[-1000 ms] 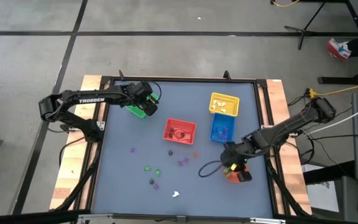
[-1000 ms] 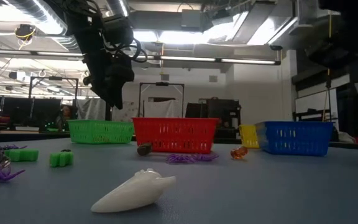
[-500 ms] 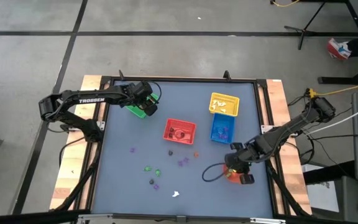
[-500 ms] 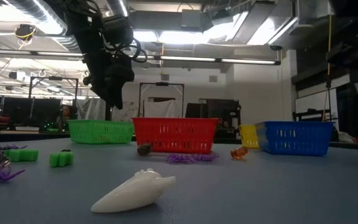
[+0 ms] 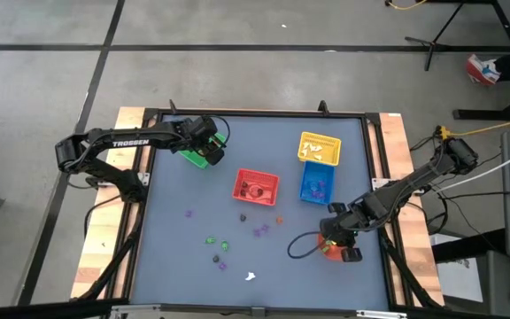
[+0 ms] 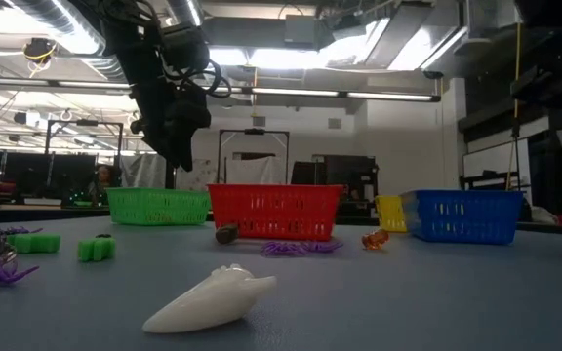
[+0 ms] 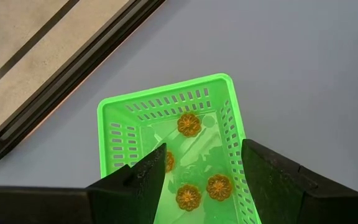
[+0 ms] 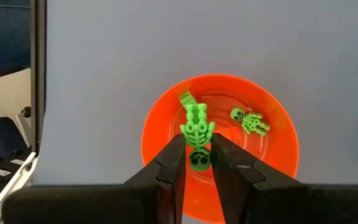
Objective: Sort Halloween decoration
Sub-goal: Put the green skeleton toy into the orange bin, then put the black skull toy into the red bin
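Across the blue-grey worktop, near its right edge, we see a green skeleton pinched by its skull between our right hand's fingers, its long axis running straight out from the hand and hanging directly over the red bowl, where a second skeleton already lies. We judge a plain release would drop it in, while our left hand waits open over the green basket at the far left corner.
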Robot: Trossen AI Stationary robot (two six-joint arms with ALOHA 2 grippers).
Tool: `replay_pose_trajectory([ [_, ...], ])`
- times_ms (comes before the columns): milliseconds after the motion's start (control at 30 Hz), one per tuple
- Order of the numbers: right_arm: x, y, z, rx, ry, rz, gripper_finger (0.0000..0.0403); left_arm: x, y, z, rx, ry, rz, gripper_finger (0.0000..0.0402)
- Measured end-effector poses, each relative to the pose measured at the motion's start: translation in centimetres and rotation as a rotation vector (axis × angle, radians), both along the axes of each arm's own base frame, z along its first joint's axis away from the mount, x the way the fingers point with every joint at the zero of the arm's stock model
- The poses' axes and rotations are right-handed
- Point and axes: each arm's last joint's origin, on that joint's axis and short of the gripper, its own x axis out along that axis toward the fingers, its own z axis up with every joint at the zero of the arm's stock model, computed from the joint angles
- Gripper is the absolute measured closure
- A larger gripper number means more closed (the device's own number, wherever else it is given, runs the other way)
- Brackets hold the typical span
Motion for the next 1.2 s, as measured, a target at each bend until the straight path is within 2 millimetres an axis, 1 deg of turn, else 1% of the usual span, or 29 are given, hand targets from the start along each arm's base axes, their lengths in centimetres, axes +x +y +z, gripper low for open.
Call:
replay_pose_trajectory([
  [133,-0.04,-0.09,-0.04,-0.014,0.007,-0.032,0.0317,0.00,0.00,-0.01,0.000,0.000,0.000,0.0209],
  [400,-0.18,-0.21,-0.11,-0.031,0.024,-0.055,0.0234,0.00,0.00,0.00,0.000,0.000,0.000,0.0209],
  [567,-0.18,-0.21,-0.11,-0.031,0.025,-0.055,0.0203,0.00,0.00,0.00,0.000,0.000,0.000,0.0209],
  [700,-0.18,-0.21,-0.11,-0.031,0.024,-0.055,0.0194,0.01,-0.01,0.00,0.000,0.000,0.000,0.0209],
  [1000,-0.16,-0.20,-0.11,-0.030,0.022,-0.055,0.0193,0.05,0.02,0.03,0.000,-0.007,-0.002,0.0209],
  [1200,-0.15,-0.20,-0.10,-0.030,0.022,-0.055,0.0193,0.58,0.05,0.27,-0.028,-0.085,-0.042,0.0209],
])
